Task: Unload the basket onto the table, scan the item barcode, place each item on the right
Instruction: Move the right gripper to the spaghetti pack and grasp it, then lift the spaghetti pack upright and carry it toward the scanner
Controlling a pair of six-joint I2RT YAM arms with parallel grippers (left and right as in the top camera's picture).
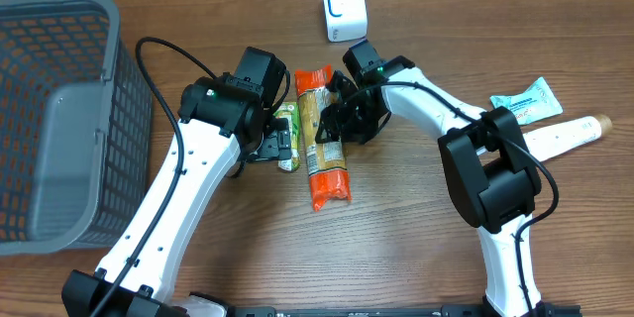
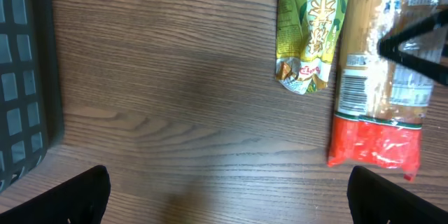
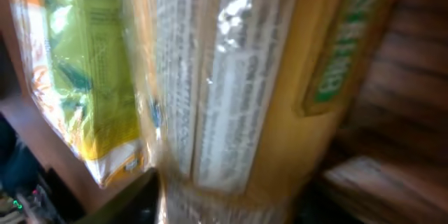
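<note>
A long clear food packet with orange-red ends (image 1: 325,144) (image 2: 374,133) (image 3: 231,77) lies flat near the middle of the wooden table (image 1: 396,238), running from front to back. The right hand (image 1: 343,119) is down at the packet's right edge, about midway along it. Its camera is filled by blurred wrapper print, so I cannot tell how far its fingers have closed or whether they grip the packet.

A green tea packet (image 1: 288,163) (image 2: 315,28) (image 3: 84,63) lies just beside the long packet, on its left. The left hand (image 1: 274,145) hovers there, fingers (image 2: 80,196) spread wide and holding nothing.

A white barcode scanner (image 1: 344,7) stands at the back of the table. A grey mesh basket (image 1: 50,50) (image 2: 21,77) sits at the far left. A teal sachet (image 1: 525,101) and a cream tube (image 1: 565,134) lie at the right.
</note>
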